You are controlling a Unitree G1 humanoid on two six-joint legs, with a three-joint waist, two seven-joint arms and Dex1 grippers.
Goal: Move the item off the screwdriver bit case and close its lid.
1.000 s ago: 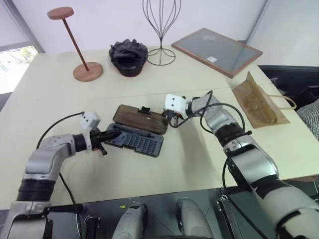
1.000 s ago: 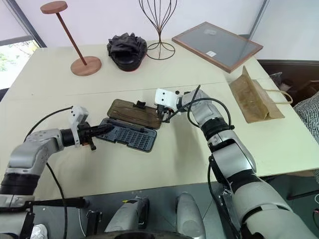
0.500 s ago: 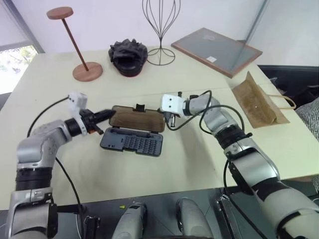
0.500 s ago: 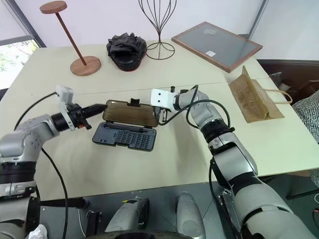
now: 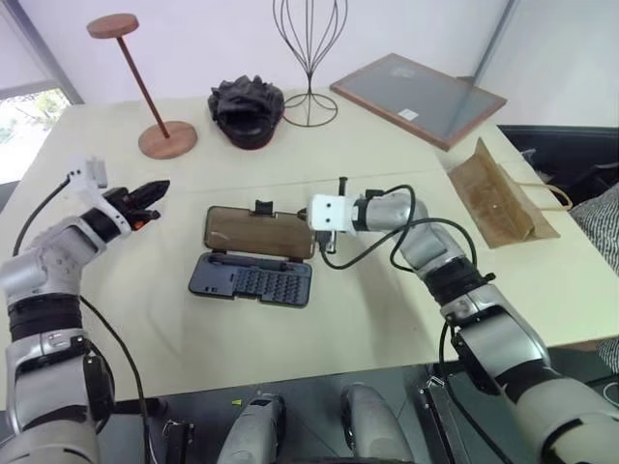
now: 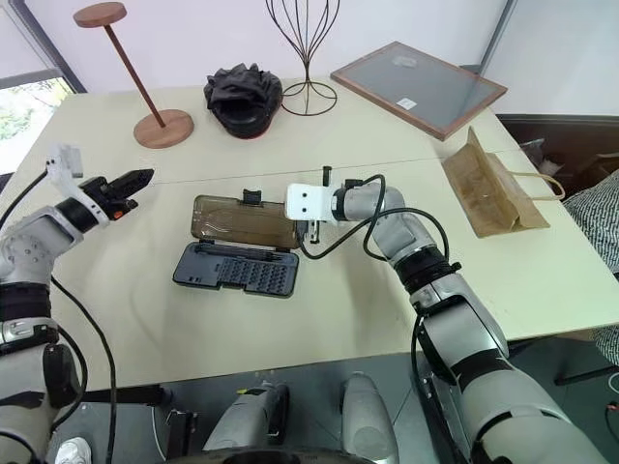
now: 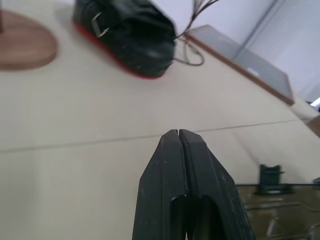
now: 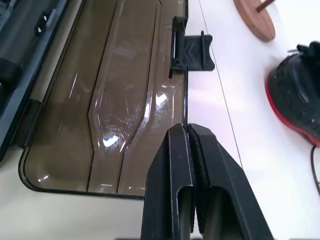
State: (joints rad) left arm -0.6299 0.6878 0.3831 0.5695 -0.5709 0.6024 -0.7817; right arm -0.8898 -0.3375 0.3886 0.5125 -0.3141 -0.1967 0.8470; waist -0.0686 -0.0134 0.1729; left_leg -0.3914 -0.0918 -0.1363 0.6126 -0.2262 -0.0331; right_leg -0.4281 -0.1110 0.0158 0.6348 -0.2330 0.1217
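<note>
2 stands (image 5: 138, 77), black lump (image 5: 247, 108), framed panel (image 5: 418, 99) | bag (image 5: 495, 195) right

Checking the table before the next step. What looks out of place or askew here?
The screwdriver bit case lies open, its lid folded back flat on the table instead of shut. The paper bag lies well clear of it, near the table's right edge. Nothing looks spilled or damaged.
</note>
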